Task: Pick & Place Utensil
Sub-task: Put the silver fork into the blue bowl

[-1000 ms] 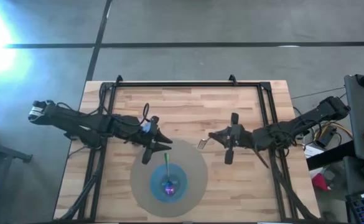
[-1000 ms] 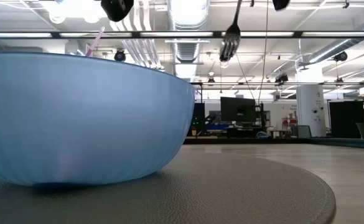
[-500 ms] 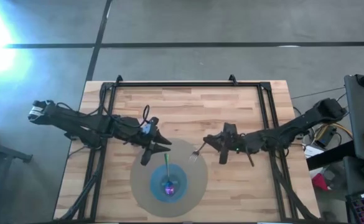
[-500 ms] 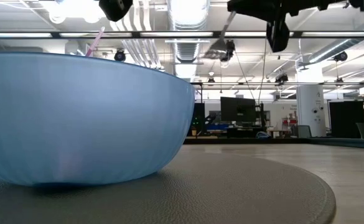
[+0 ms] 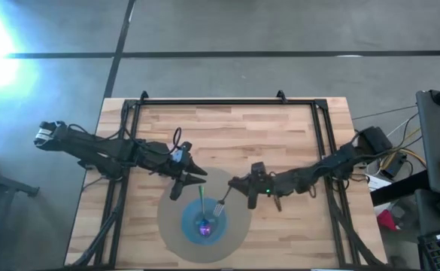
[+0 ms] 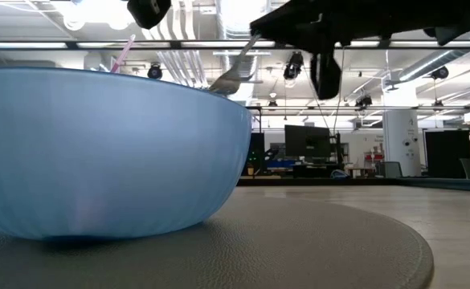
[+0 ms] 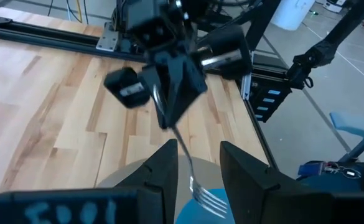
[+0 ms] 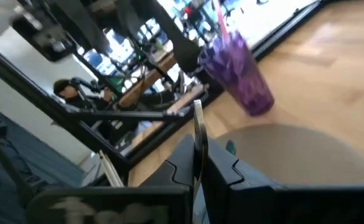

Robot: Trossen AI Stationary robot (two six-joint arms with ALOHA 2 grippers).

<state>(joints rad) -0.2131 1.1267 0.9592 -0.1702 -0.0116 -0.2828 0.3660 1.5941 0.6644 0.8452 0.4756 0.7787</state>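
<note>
So the blue bowl (image 5: 204, 221) sits in the middle of a round grey mat (image 5: 238, 218) near the front of the wooden worktop (image 5: 227, 124), and it already has a couple of things in it: a green-handled utensil (image 5: 202, 200) leaning up against the rim, plus something purple at the bottom that I honestly can't make out from above. The low view gives the bowl's ribbed, frosted plastic wall filling about the left half of the shot, with a pink stick (image 6: 122, 53) poking up past the rim, so the contents are hidden there. The fork (image 5: 221, 205) is metal and shiny, pinched by its handle in the right claw (image 5: 240, 185), which is clamped down tight on it; the tines hang tilted over the right edge of the bowl, above the rim, not resting inside. In the left wrist view you see the fork's thin handle running down from the other arm's claw to the tines (image 7: 206, 199) just over the blue rim. The right wrist view is blurry, the fork handle shows as a thin silver strip between the fingers, and there's a purple cup thing beyond that's hard to read. The left claw (image 5: 183, 178) hangs over the back-left edge of the mat, just beside the bowl, fingers partly spread and holding nothing. The mat looks matte and slightly rough, the worktop is pale butcher-block planks.
</note>
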